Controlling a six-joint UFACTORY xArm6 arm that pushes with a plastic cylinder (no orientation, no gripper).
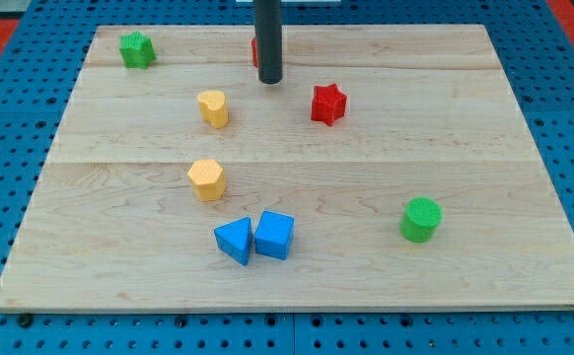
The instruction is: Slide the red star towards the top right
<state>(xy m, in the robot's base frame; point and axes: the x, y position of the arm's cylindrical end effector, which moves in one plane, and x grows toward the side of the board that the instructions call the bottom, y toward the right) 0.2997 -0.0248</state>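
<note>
my tip (pixel 270 79) sits on the wooden board (pixel 465 118) near the view's top, a bit left of centre; no gripper on this rig, just the straight dark rod, so nothing to open or close and it holds nothing. red star (pixel 328 104) lies to the view's right of the tip and slightly lower, near but apart, w/ bare wood between them. a second red block (pixel 254 51) peeks out behind the rod at its left edge, mostly hidden, shape can't be told. green star-ish block (pixel 137 48) is in the top left corner area, well apart from the rest. upper yellow block (pixel 212 107), roughly heart-like, lies below-left of the tip, near it but not touching. lower yellow block (pixel 206 179), hexagon-ish, sits further down the same side, about under the upper one. two blue blocks are at the view's bottom centre: the left blue block (pixel 234 240) looks triangular, the right blue block (pixel 274 235) cube-like, their sides touching or as good as. green cylinder (pixel 420 219) stands upright toward the bottom right, well apart from all others. board rests on a blue pegboard (pixel 11 118).
</note>
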